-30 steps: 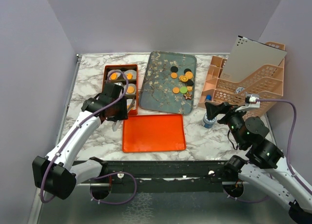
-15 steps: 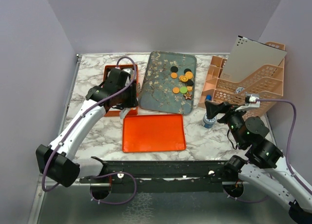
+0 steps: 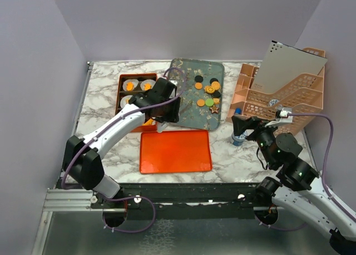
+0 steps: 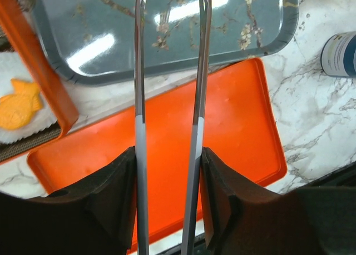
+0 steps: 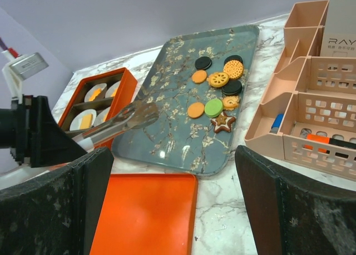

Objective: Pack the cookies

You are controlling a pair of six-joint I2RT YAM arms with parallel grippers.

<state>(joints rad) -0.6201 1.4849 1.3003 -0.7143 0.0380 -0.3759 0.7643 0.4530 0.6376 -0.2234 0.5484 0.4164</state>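
The cookies (image 3: 207,92), orange, black, one green and one brown star, lie on the right part of a blue-grey flowered tray (image 3: 181,108); they also show in the right wrist view (image 5: 218,94). My left gripper (image 3: 167,108) is shut on metal tongs (image 5: 119,121), whose empty tips hang over the tray's left part. In the left wrist view the tong arms (image 4: 139,71) run between my fingers (image 4: 119,188). An orange box (image 3: 119,94) with white paper liners holds several orange cookies (image 4: 19,108). My right gripper (image 3: 239,124) is open and empty, right of the tray.
An orange lid (image 3: 175,150) lies flat in front of the tray. A small blue-and-white can (image 3: 238,135) stands by my right gripper. A pink desk organiser (image 3: 278,91) with a white card fills the back right. Purple walls enclose the table.
My left arm has swung right with the tongs, from over the orange box to over the tray's left part. The right arm has hardly moved.
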